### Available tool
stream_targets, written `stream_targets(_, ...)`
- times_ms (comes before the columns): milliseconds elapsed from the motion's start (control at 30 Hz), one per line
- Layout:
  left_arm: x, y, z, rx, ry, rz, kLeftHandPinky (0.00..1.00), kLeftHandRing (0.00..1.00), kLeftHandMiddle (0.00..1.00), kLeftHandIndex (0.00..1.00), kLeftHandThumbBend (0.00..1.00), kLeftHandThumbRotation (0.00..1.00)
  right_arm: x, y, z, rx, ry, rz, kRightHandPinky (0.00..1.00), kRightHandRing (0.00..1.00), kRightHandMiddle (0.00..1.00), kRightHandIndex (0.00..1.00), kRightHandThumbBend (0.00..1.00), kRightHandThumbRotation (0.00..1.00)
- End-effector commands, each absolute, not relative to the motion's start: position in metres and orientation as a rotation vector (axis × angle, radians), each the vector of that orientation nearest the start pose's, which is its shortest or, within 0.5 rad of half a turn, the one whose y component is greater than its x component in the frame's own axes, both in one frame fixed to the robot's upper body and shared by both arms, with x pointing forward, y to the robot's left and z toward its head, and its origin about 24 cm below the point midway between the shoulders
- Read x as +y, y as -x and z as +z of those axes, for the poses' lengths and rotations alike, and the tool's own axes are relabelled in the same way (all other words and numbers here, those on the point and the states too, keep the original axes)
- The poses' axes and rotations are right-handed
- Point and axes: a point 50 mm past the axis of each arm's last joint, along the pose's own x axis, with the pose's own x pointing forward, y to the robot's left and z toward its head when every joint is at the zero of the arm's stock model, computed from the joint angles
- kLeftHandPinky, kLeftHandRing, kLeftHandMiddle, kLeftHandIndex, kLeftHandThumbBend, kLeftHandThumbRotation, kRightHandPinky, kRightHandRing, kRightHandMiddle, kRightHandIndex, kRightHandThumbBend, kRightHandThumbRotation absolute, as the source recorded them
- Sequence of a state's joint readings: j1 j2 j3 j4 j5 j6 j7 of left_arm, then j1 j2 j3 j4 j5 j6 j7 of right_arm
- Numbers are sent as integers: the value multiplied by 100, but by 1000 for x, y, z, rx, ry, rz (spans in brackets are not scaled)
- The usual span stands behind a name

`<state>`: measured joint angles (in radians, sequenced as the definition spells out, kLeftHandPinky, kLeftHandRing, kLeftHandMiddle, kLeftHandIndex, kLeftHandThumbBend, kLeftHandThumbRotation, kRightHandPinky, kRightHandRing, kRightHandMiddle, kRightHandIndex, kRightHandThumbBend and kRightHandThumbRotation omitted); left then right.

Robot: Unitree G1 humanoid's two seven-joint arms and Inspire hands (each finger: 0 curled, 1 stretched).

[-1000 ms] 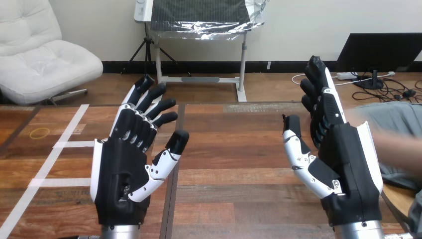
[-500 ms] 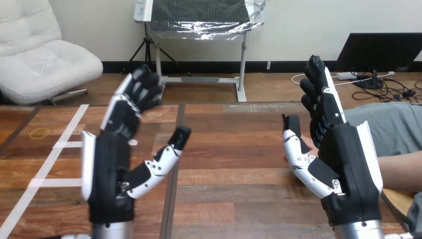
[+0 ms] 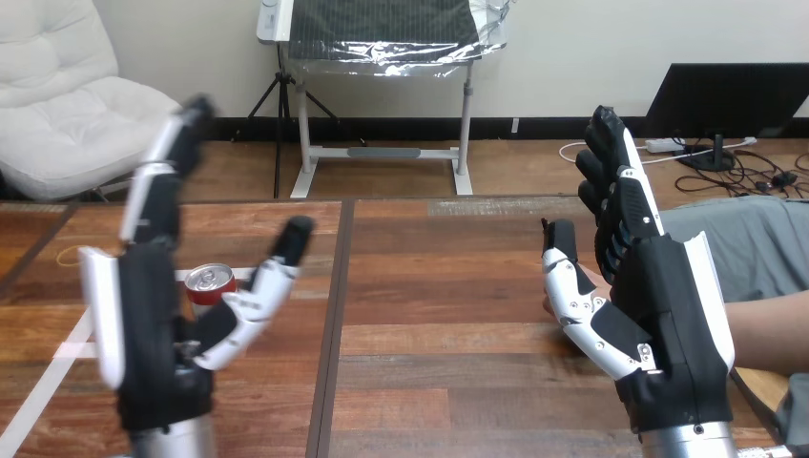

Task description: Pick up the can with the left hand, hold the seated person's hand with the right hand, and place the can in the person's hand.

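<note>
You have the left hand point(image 3: 148, 334) raised at 8 o'clock, fingers straight up and thumb spread toward 2 o'clock, holding nothing. The can point(image 3: 210, 284) shows upright in the gap beside that thumb and seems to stand on the table point(image 3: 439, 286) beyond the hand. Your right hand point(image 3: 668, 315) stands at 4 o'clock, fully open and empty. The person's forearm point(image 3: 768, 329) comes in from 3 o'clock behind it; you cannot tell whether they touch.
</note>
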<state>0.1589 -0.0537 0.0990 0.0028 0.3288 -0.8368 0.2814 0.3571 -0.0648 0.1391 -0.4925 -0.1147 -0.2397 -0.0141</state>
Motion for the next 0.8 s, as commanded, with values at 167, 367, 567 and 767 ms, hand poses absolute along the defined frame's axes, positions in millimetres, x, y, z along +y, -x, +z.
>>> stream_targets(167,177,-203,88,-660,-293,305,90,91,90,87,73,34,-140,-185,116,-454,123,51,100,100,100,100,2,0)
stream_targets(367,186,-207,87,-610,-347,316,91,91,90,88,77,36,-141,-185,116,-458,140,49,100,100,100,100,2,0)
stream_targets(567,194,-211,82,-554,-385,321,92,91,91,88,81,37,-141,-185,115,-459,134,51,100,100,100,100,2,0)
stream_targets(767,200,-214,76,-500,-429,317,91,91,91,88,83,39,-141,-186,115,-457,134,48,100,100,100,100,2,0)
